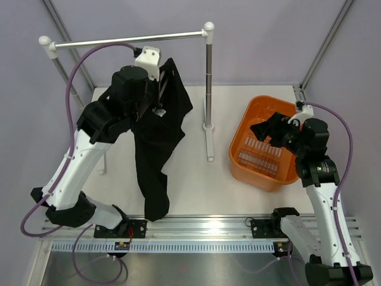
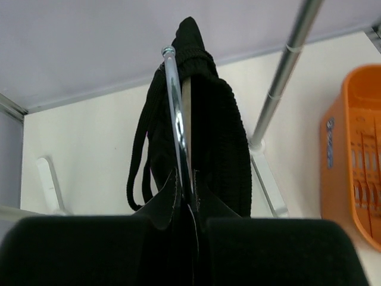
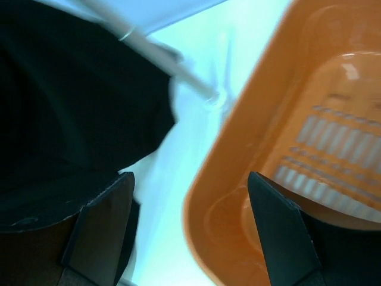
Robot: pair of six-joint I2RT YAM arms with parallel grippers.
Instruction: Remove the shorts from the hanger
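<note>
The black shorts (image 1: pixel 156 149) hang long and floppy from the hanger (image 2: pixel 178 125), a thin chrome and brown strip standing on edge in the left wrist view. My left gripper (image 2: pixel 187 196) is shut on the lower part of the hanger, with the shorts (image 2: pixel 223 131) draped over its top and down both sides. From above, the left gripper (image 1: pixel 153 101) is just below the rack rail, beside the cloth. My right gripper (image 1: pixel 262 130) hovers open above the orange basket's left rim, with nothing between its fingers (image 3: pixel 104 220). The shorts (image 3: pixel 71 101) fill that view's upper left.
A silver rack rail (image 1: pixel 128 40) runs across the back on two uprights, and the right upright (image 1: pixel 209 77) stands on the table between the shorts and the orange basket (image 1: pixel 250 164). The basket (image 3: pixel 286 119) sits at the right. A metal rail (image 1: pixel 202 229) lines the near edge.
</note>
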